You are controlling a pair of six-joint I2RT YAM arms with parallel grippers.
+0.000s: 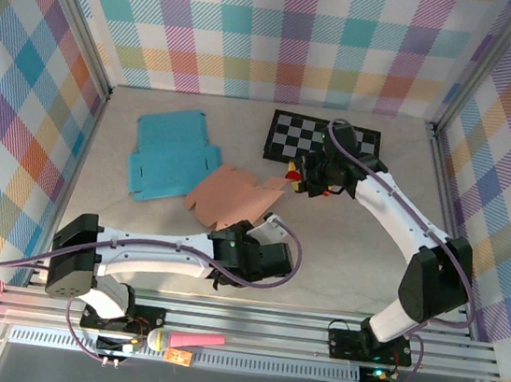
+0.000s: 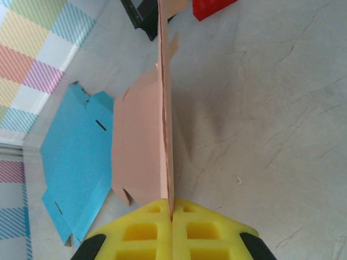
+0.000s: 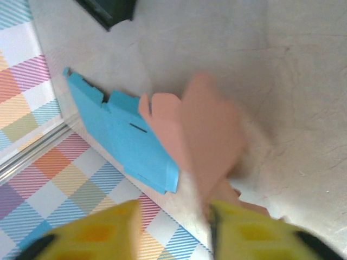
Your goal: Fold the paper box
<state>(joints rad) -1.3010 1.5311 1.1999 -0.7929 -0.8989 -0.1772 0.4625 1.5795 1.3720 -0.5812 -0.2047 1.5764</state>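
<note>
Setting: pale marbled tabletop (image 1: 351, 251) walled by pastel plaid panels, with two arms reaching in from the near edge.
Peach box blank (image 1: 231, 197): mid-table and mostly flat, its far-left part overlapping a blue box blank (image 1: 170, 156). One panel raised at the near side.
Left gripper (image 2: 172, 215): yellow pads pressed together on the near edge of the raised peach panel. Panel standing on edge and running straight away from the wrist camera.
Right gripper (image 3: 172, 216): yellow fingers parted to a middling gap, nothing pinched between them. Rounded peach flap just ahead, close by one finger; contact impossible to judge through the blur.
Nearby: black-and-white checkerboard (image 1: 323, 142) at the far side, and a small red object (image 1: 293, 172) beside the right gripper.
Step in hand: probably standing a side panel up along its crease, with the far flap free for the other arm.
Doing it well: firm pinch kept near the panel's edge. Panel swung about its crease rather than dragged, so the flat base stays put. Right fingers brought squarely over the far flap before closing.
Risk: thin card buckling off the crease, or the blank sliding onto the blue one.
</note>
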